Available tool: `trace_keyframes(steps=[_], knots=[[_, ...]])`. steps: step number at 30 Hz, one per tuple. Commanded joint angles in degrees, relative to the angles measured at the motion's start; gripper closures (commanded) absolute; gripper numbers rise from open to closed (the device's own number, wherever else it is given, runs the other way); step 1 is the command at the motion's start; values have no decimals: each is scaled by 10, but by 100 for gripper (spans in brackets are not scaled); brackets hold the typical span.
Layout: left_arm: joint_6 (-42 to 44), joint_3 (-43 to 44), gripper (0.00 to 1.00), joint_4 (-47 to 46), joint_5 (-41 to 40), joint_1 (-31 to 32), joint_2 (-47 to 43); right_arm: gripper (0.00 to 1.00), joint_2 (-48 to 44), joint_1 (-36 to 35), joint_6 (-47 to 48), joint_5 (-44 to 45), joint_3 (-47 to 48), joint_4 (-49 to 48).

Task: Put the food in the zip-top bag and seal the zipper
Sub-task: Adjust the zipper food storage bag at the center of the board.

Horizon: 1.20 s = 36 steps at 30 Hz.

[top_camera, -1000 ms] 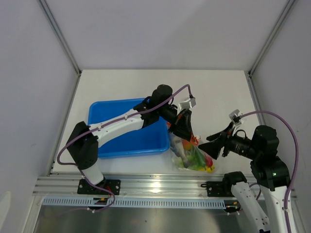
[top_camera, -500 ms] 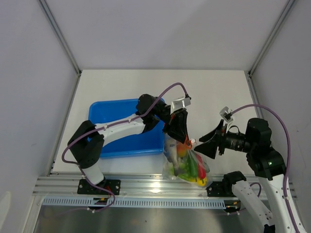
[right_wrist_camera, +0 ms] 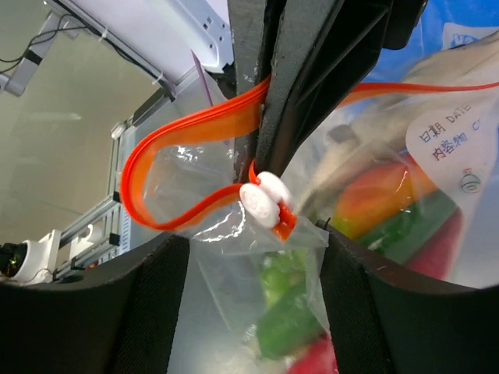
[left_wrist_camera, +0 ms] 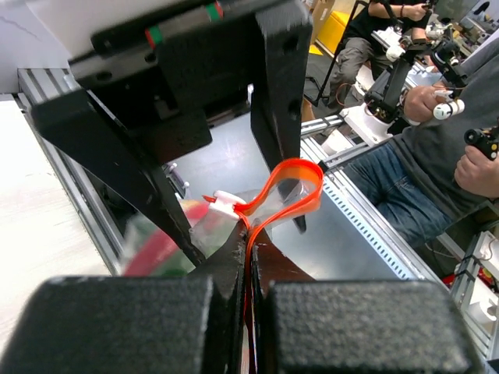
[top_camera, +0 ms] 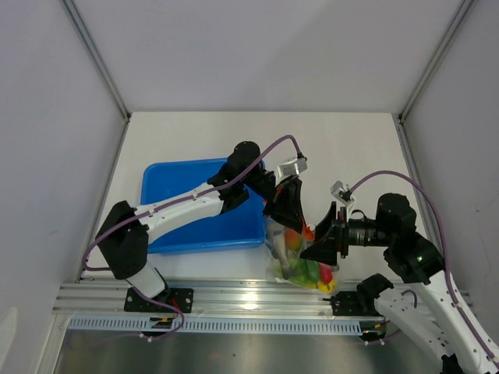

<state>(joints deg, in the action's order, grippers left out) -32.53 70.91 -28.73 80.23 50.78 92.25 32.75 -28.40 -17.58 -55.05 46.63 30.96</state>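
The clear zip-top bag (top_camera: 300,261) hangs over the table's near edge, with the food (right_wrist_camera: 290,312) inside: green, orange and red pieces. My left gripper (top_camera: 285,212) is shut on the red-orange zipper (left_wrist_camera: 282,187) at the bag's mouth. Beside that grip the strip bows out in an open loop (right_wrist_camera: 148,167). A white slider (right_wrist_camera: 263,199) sits on the zipper just below the left fingers (right_wrist_camera: 300,86). My right gripper (top_camera: 310,243) is open. Its fingers (right_wrist_camera: 148,312) stand on either side of the bag's upper corner, under the slider, without pinching it.
A blue tray (top_camera: 175,175) lies on the table to the left of the bag, partly under the left arm. The aluminium rail (top_camera: 234,296) runs along the near edge, right below the hanging bag.
My right gripper has come in leftwards from just beside the bag and now straddles its top corner. The left gripper and bag shifted slightly left and nearer.
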Motion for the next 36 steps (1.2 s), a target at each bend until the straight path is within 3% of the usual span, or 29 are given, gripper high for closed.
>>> trace_keyframes(steps=[1,5,6,8,10,13,15,16,17,20,22,29,36], knots=[[19,28,99,-12,-18,3,-16,35,-1,-45,-11,68,-12,-40],[18,21,99,-13,-20,4,-22,49,3,-54,-3,118,-15,-55],[18,19,100,-12,-19,4,-22,60,3,-54,0,132,-15,-56],[19,14,100,-10,-17,4,-26,68,-3,-53,4,159,-22,-69],[24,8,99,-6,-17,4,-29,99,-5,-54,0,186,-25,-74],[88,8,99,70,-32,5,-43,100,-6,-54,-10,205,-26,-71],[135,9,91,159,-66,5,-54,100,-17,-53,-13,213,-27,-64],[173,8,79,182,-82,5,-59,100,-21,-54,-15,219,-25,-52],[188,-1,50,200,-102,5,-78,100,-24,-54,-12,217,-23,-45],[232,-45,14,238,-181,9,-125,100,-24,-54,-9,197,-15,-15],[244,-71,1,240,-235,12,-168,100,-21,-55,-13,184,-11,3],[243,-211,1,217,-506,29,-325,100,-38,-59,-10,179,-17,38],[257,-263,0,256,-549,32,-361,100,-45,-61,-21,156,-19,32]])
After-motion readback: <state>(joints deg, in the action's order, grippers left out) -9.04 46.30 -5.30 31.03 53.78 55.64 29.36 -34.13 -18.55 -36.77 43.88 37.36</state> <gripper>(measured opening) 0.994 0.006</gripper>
